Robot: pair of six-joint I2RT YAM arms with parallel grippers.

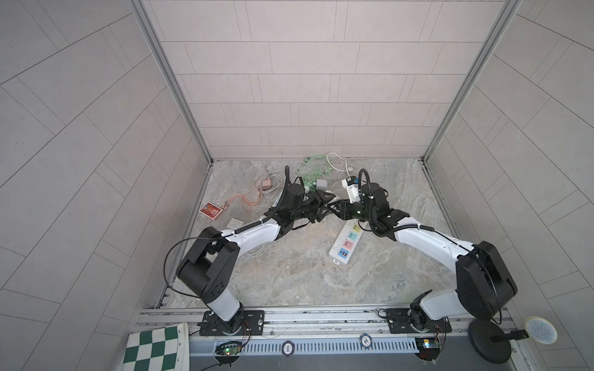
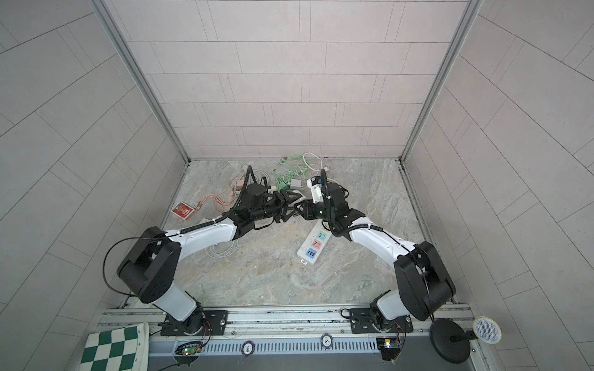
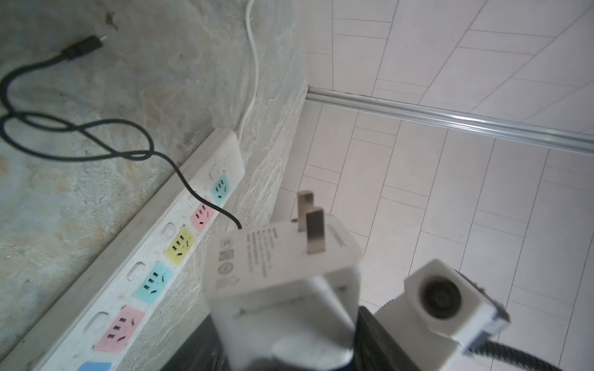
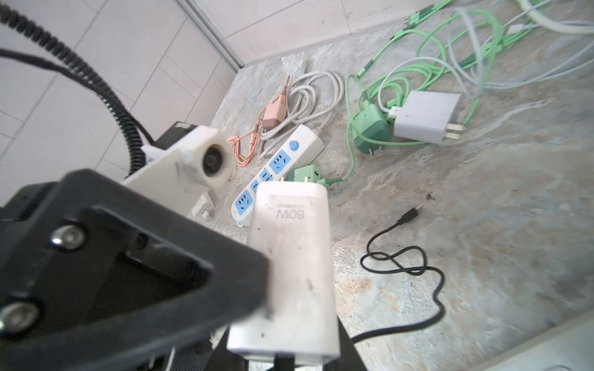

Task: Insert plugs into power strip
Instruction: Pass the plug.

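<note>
HANDOVER OVER THE STRIP: Your two arms meet nose to nose above the middle of the bench point(image 1: 305, 282), with a white charger point(image 4: 291, 266) held up between them. The right claw point(image 2: 303, 210) is clamped on its cable end, prongs pointing away, likely so you can tip them down into a socket. The left claw point(image 2: 287, 207) lays one black finger point(image 4: 231, 289) along the charger's side, and you cannot tell whether it grips or stands clear. The black cable point(image 4: 401, 263) drops to the bench and crosses the power strip point(image 3: 180, 244), which lies flat just below the right forearm, its visible pastel sockets empty. You have bare bench on the strip's near side. The far edge by the back wall is crowded: a green charger point(image 4: 371, 128), a pink charger point(image 4: 273, 115) and a second white charger point(image 4: 424, 115) sit among tangled leads, near a blue-socket strip point(image 4: 276, 167). The trailing cable looks the likeliest snag as you lower
</note>
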